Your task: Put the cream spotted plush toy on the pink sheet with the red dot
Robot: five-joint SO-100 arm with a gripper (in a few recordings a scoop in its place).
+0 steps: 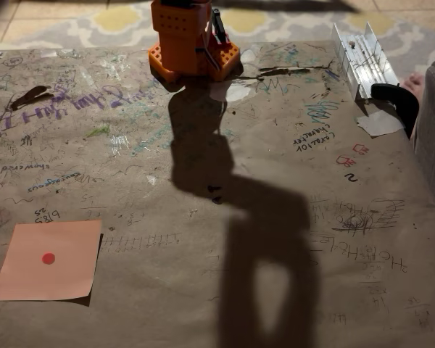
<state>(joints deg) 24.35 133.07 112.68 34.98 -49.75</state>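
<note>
My main worry is the low light: a long arm shadow falls across the desk [203, 304], so I could misjudge my drop onto the pink sheet with the red dot [48, 260], lying flat at 8 o'clock. I see just the orange arm base [191, 40] at 12 o'clock, cut off above. I cannot find the cream spotted plush toy, and I cannot tell whether the pincer is clenched or released.
</note>
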